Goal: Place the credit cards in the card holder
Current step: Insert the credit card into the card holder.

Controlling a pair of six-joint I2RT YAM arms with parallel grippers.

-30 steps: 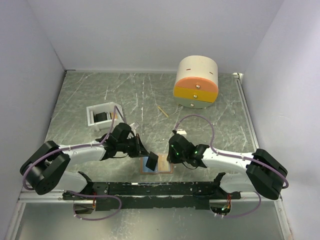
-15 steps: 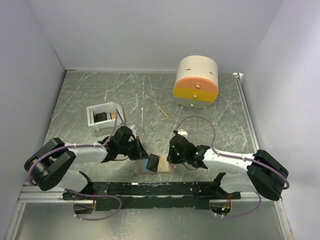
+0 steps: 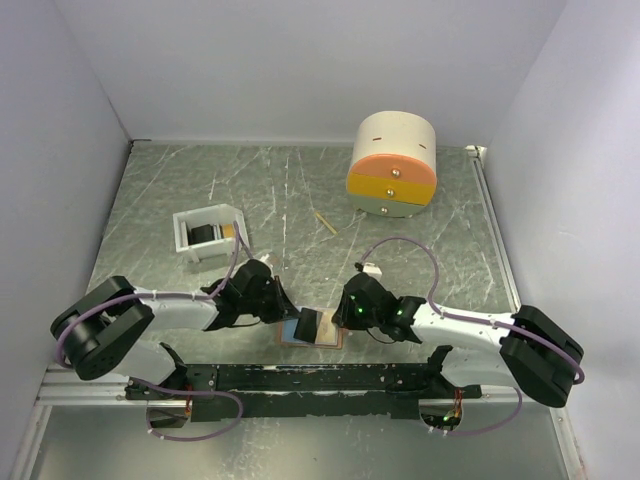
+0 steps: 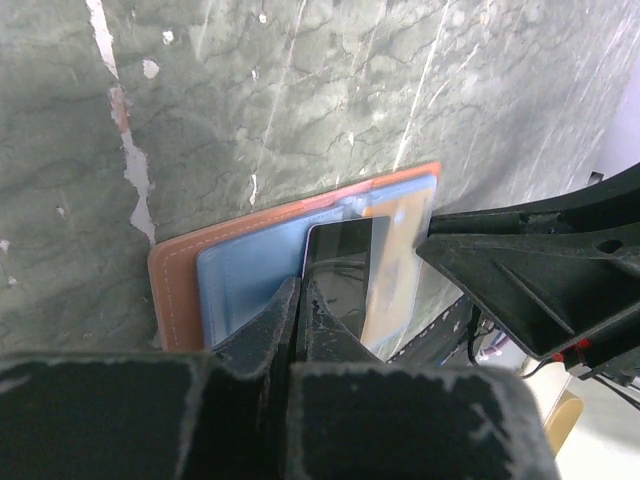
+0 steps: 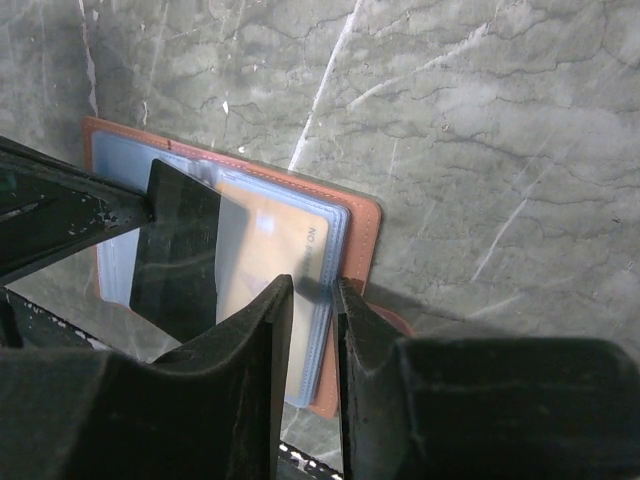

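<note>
Card holder: is lying open and flat on the table, at the near edge btwn my two arms, salmon border showing round the light blue inside.
L gripper: my jaws are pressing together, pinching the near edge of the black card.
Black card: is hanging at a tilt over the holder's blue face, far edge reaching the clear sleeve; can't tell whether it's going under it.
Gold card: is sitting inside the clear sleeve on the holder's R half, just beside the black one.
R gripper: my jaws are standing a little apart, tips pointing down at the holder's R edge, w/ the sleeve edge showing in the gap; can't tell whether I'm gripping it or only touching.
L vs R: my two grippers are facing each other across the holder, close together, black card btwn them.
White tray: is sitting well apart, far-left of the holder, w/ sth dark inside.
Drawer box: is standing far R, well away from both jaws.
Wooden stick: is lying on the table btwn tray and box, touching neither.
</note>
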